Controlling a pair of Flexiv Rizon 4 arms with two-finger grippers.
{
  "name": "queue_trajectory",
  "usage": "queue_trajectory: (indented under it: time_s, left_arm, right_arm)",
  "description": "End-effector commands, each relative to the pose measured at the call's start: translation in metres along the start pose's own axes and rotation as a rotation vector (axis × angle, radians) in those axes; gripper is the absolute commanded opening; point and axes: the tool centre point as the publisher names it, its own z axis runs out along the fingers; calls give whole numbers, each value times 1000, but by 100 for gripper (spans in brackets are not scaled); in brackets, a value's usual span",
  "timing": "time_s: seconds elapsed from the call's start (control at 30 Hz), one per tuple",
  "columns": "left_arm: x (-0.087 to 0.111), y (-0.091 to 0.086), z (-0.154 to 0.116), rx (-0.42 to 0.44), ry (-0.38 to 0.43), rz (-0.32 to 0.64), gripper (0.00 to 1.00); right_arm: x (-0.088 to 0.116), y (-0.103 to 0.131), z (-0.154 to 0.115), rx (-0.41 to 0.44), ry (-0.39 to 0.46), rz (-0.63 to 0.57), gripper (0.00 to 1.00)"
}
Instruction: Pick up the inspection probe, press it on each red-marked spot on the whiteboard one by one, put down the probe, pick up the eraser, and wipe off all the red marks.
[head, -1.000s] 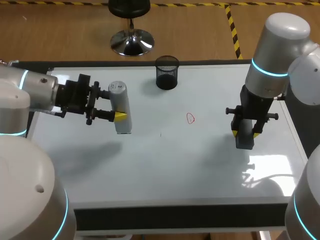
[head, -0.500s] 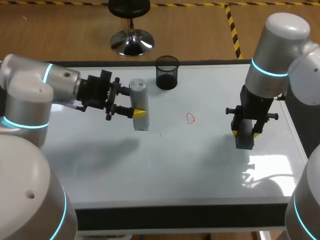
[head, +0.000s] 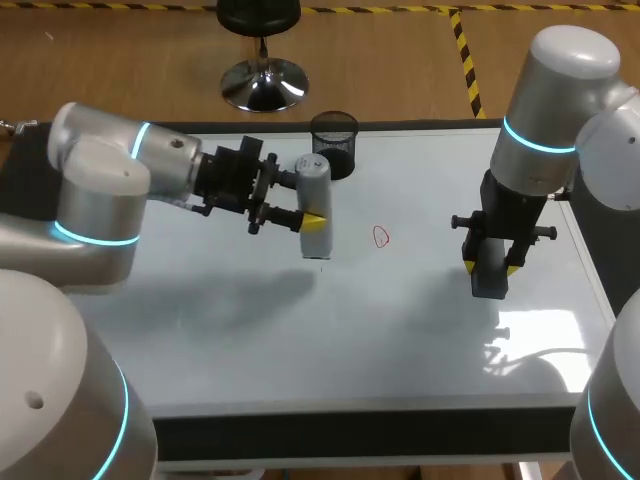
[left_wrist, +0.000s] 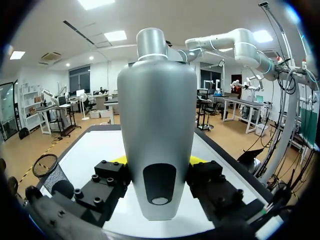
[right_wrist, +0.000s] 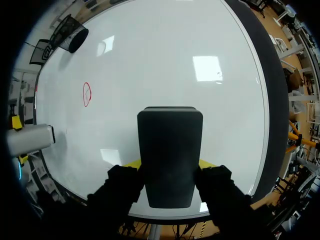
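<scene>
The grey inspection probe (head: 315, 200) stands upright over the whiteboard (head: 300, 330), with my left gripper (head: 312, 216) shut on it from the left. Its lower end is a little left of the single red circle mark (head: 380, 237). In the left wrist view the probe (left_wrist: 159, 125) fills the space between the yellow-tipped fingers. At the right side of the board my right gripper (head: 490, 262) is shut on the dark eraser (head: 489, 275), which points down at the board. The right wrist view shows the eraser (right_wrist: 170, 150) between the fingers, with the red mark (right_wrist: 86, 94) and the probe (right_wrist: 30, 139) beyond it.
A black mesh cup (head: 333, 145) stands at the board's far edge, just behind the probe. A tiny dark speck (head: 321, 268) lies on the board below the probe. The board's dark frame (head: 350, 435) runs along the near edge.
My left arm has carried the probe rightward across the board, from the left side to near the red mark. The right arm and the eraser have not moved.
</scene>
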Motion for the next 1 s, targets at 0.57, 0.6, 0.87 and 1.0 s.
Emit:
queue_trajectory:
  time_s: [0.57, 0.6, 0.87, 1.0]
  left_arm:
    - [-36, -3, 54, 17, 18, -2, 0]
    - [-37, -4, 56, 18, 20, -2, 0]
    - [-44, -10, 72, 33, 31, -4, 0]
    - [-48, -11, 79, 35, 29, 0, 0]
  right_arm:
    - [-1, -1, -2, -1, 1, -1, 0]
    - [-1, -1, -2, -1, 1, -1, 0]
    - [-1, -1, -2, -1, 1, -1, 0]
    - [-1, -1, -2, -1, 1, -1, 0]
